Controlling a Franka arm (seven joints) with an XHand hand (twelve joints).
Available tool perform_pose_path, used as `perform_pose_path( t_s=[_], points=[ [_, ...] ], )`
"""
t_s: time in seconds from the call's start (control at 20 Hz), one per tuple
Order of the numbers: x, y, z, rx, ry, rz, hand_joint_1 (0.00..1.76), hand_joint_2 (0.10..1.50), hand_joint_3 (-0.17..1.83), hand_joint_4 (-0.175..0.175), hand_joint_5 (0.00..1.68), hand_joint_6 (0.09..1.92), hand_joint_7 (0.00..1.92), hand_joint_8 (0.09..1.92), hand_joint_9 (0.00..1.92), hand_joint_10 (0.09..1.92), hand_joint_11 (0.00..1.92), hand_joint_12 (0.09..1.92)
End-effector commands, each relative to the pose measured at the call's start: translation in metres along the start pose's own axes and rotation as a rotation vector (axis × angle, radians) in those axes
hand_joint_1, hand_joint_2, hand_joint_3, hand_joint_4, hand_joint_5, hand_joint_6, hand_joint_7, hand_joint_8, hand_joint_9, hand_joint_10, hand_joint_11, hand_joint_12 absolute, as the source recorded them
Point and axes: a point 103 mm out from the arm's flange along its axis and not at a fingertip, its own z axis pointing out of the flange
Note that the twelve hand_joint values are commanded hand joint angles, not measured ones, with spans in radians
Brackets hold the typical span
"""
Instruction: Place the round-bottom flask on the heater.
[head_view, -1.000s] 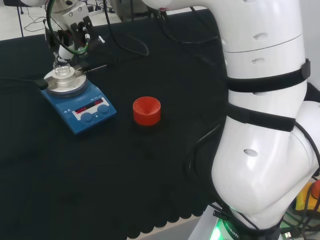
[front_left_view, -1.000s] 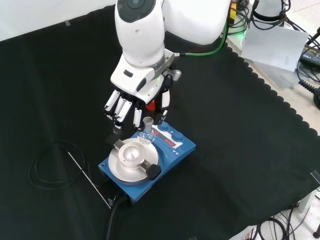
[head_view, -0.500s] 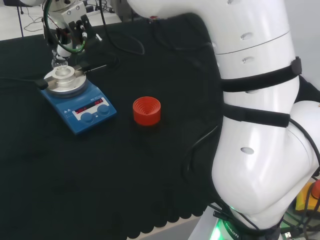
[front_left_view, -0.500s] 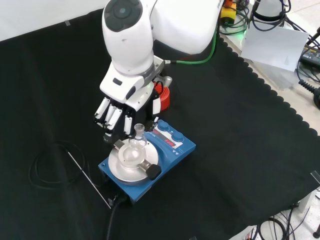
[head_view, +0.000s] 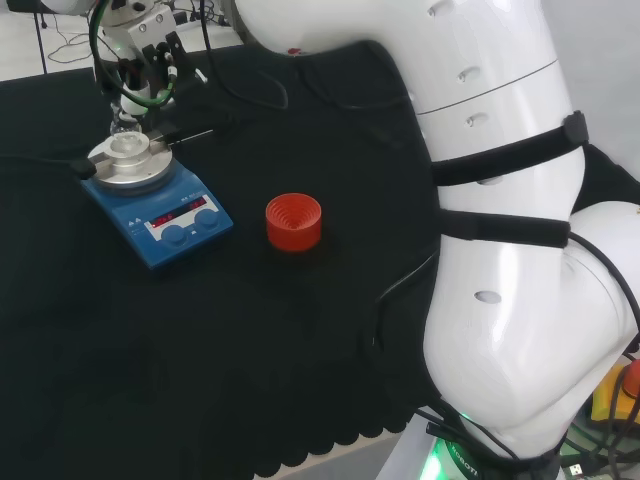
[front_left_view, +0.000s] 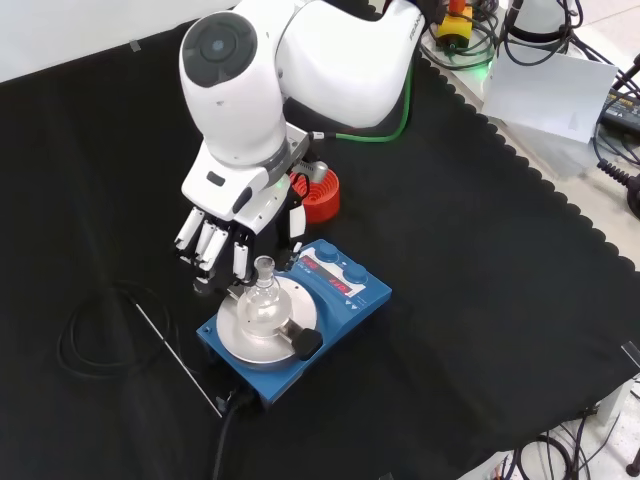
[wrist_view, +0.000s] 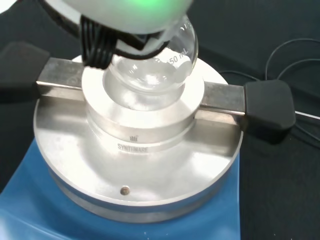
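Observation:
The clear round-bottom flask (wrist_view: 155, 70) sits with its bulb in the well of the heater's round metal block (wrist_view: 150, 145). In the front view the flask (front_left_view: 262, 298) stands upright on the blue heater (front_left_view: 340, 300). The hand (front_left_view: 225, 238) hangs just above and left of it, fingers and thumb closed round the flask's neck. In the head view the hand (head_view: 140, 62) is over the flask (head_view: 124, 128) at the far end of the heater (head_view: 160, 210). A blurred white part of the hand (wrist_view: 130, 10) covers the neck in the wrist view.
A red ribbed stand (head_view: 293, 221) (front_left_view: 322, 196) stands bare on the cloth beside the heater. A thin rod (front_left_view: 175, 350) and a coiled cable (front_left_view: 100, 335) lie to the heater's left in the front view. Black clamp knobs (wrist_view: 265, 102) flank the block.
The hand has carried the flask from the block's edge to over its middle and lowered it into the well. In the front view the arm has swung left.

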Motion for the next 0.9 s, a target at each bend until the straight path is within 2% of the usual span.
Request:
perform_pose_path(
  t_s=[0.05,0.8,0.9],
  points=[
    [-0.004,0.002,0.007,0.01,0.0,-0.001,1.11,0.64,0.75,0.175,1.2,0.84,0.33,0.63,0.64,0.56,0.26,1.35],
    [-0.006,0.004,0.021,0.029,0.009,-0.005,1.11,0.64,0.75,0.175,1.2,0.84,0.33,0.63,0.64,0.57,0.26,1.35],
    [-0.008,0.003,0.023,0.037,0.02,-0.011,1.1,0.67,0.71,0.175,1.18,0.85,0.32,0.63,0.64,0.57,0.26,1.35]
  ],
)
